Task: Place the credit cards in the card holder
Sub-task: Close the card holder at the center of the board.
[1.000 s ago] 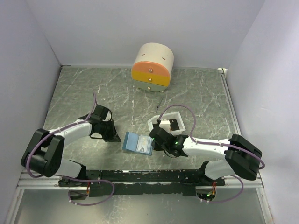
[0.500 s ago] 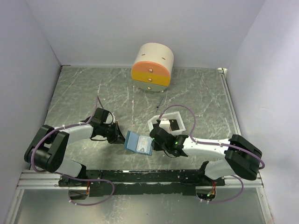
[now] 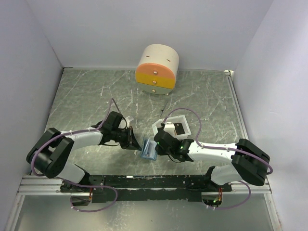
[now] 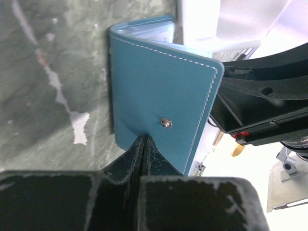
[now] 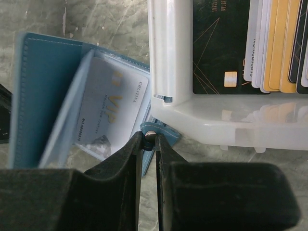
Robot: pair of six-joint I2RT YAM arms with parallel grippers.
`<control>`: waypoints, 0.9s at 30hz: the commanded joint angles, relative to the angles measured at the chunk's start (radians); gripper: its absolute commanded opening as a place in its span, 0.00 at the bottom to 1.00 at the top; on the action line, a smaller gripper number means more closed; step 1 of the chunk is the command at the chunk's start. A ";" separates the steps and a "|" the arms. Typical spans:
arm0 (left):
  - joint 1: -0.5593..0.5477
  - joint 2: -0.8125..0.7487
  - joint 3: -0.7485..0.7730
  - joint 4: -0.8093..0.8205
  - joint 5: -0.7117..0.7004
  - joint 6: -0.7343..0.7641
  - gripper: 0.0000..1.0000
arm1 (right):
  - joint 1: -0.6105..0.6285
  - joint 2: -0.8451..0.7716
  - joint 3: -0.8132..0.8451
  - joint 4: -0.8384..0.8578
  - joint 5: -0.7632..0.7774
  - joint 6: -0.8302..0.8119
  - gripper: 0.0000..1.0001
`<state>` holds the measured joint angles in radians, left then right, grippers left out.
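Note:
The light-blue card holder (image 3: 148, 149) lies between both grippers, its left flap raised. In the left wrist view its outer cover (image 4: 159, 91) with a metal snap fills the middle. My left gripper (image 4: 143, 140) is shut, its tips against the cover's lower edge; it also shows in the top view (image 3: 136, 143). My right gripper (image 5: 150, 138) is shut on the holder's blue snap tab (image 5: 161, 132). A whitish VIP card (image 5: 113, 103) sits in a clear inner slot. Several credit cards, some dark (image 5: 219, 43), some whitish and others gold-yellow (image 5: 279, 43), lie in the white tray (image 5: 163, 53).
The white tray (image 3: 185, 117) stands just behind my right gripper (image 3: 157, 144), touching the card holder's corner. A round cream drawer box (image 3: 157, 70) with orange and yellow fronts stands at the back centre. Grey walls close in the table's sides.
My left gripper has moved right to the card holder and its left flap has swung up, so the holder looks narrower from above. My right arm has stayed in place.

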<state>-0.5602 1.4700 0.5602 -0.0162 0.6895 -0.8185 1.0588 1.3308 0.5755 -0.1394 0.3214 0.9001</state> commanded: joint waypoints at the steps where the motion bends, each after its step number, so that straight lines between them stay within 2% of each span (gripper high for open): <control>1: -0.046 0.016 0.049 0.065 -0.022 -0.028 0.08 | 0.007 -0.023 -0.013 0.010 0.004 -0.007 0.05; 10: -0.090 0.095 0.098 0.078 -0.052 -0.029 0.09 | 0.007 -0.080 -0.026 -0.026 0.030 0.009 0.10; 15: -0.113 0.130 0.135 0.051 -0.078 -0.015 0.10 | 0.008 -0.116 -0.017 -0.055 0.028 0.013 0.19; 19: -0.128 0.165 0.147 0.051 -0.090 -0.011 0.09 | 0.007 -0.163 -0.011 -0.082 0.017 0.028 0.33; 22: -0.138 0.186 0.147 0.060 -0.103 -0.014 0.09 | 0.007 -0.207 -0.031 -0.081 0.007 0.046 0.39; 25: -0.149 0.208 0.159 0.043 -0.123 -0.005 0.09 | 0.007 -0.230 -0.057 -0.063 -0.006 0.057 0.38; 27: -0.154 0.221 0.171 0.017 -0.141 0.003 0.09 | 0.007 -0.230 -0.076 -0.051 0.000 0.064 0.33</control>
<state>-0.6956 1.6646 0.6941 0.0303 0.6025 -0.8452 1.0615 1.1149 0.5407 -0.1989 0.3187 0.9340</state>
